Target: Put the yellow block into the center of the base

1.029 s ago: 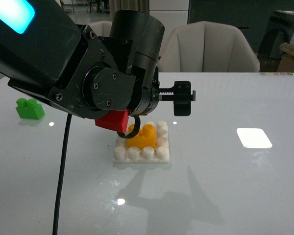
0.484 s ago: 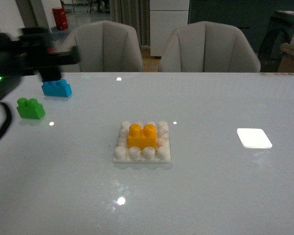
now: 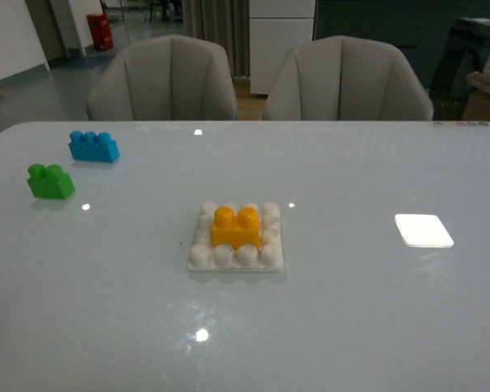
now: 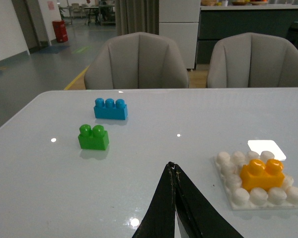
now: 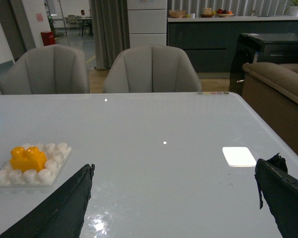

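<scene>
No brand, label or readable writing shows on any brick, on the plate or on the desk. In the left wrist view the left gripper (image 4: 175, 171) has its two dark fingers (image 4: 161, 208) pressed together, tips meeting, with nothing between them; it hangs above bare desk (image 3: 351, 327), apart from every brick. In the right wrist view the right gripper (image 5: 174, 171) has its fingers (image 5: 64, 208) spread wide, one at each side of the picture, holding nothing and touching nothing. Neither arm appears in the front view. The yellow block (image 3: 235, 226) sits upright on the base (image 3: 236, 258), its two studs up, over the middle studs, with a row of white studs bare in front of it and a column bare on either side. The base lies flat near the middle of the desk. A green brick (image 3: 50, 181) and a blue brick (image 3: 94, 146) stand well apart from the base on the far left, the blue one behind the green. A flat glossy white square (image 3: 423, 229) lies to the right of the base, apart from it. Two grey chairs (image 3: 163, 78) stand behind the desk.
</scene>
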### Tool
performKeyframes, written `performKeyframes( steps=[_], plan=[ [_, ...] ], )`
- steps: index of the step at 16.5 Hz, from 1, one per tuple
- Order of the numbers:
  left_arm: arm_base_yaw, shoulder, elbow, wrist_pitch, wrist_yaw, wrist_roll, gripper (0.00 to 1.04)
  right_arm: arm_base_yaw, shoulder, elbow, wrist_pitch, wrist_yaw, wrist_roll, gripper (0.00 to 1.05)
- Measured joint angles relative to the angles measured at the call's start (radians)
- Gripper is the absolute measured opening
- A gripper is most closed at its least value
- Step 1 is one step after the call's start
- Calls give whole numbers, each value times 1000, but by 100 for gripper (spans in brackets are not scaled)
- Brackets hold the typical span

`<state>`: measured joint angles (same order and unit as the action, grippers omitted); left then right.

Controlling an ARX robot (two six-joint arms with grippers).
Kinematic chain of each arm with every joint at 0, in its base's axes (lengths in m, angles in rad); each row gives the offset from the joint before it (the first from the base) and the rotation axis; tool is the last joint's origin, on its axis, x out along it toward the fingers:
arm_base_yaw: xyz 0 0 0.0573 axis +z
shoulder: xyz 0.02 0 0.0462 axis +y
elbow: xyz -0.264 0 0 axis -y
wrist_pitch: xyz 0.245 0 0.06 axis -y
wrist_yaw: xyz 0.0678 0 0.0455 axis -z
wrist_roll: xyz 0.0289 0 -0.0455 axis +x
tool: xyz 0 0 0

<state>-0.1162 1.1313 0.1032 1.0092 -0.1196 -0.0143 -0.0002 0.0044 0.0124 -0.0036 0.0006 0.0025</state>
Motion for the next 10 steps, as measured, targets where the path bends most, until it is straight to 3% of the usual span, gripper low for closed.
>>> performKeyframes(
  steps=[3,4,5,10],
  plan=[
    [35,-169,-50,-118,37,0,2,0,0,0,0,0,0,98],
    [88,-220,-60,-160,100,0,2,0,0,0,0,0,0,98],
    [118,-278,-69,-205,105,0,2,0,0,0,0,0,0,98],
    [115,-515,-92,-409,119,0,2,0,0,0,0,0,0,98]
  ],
)
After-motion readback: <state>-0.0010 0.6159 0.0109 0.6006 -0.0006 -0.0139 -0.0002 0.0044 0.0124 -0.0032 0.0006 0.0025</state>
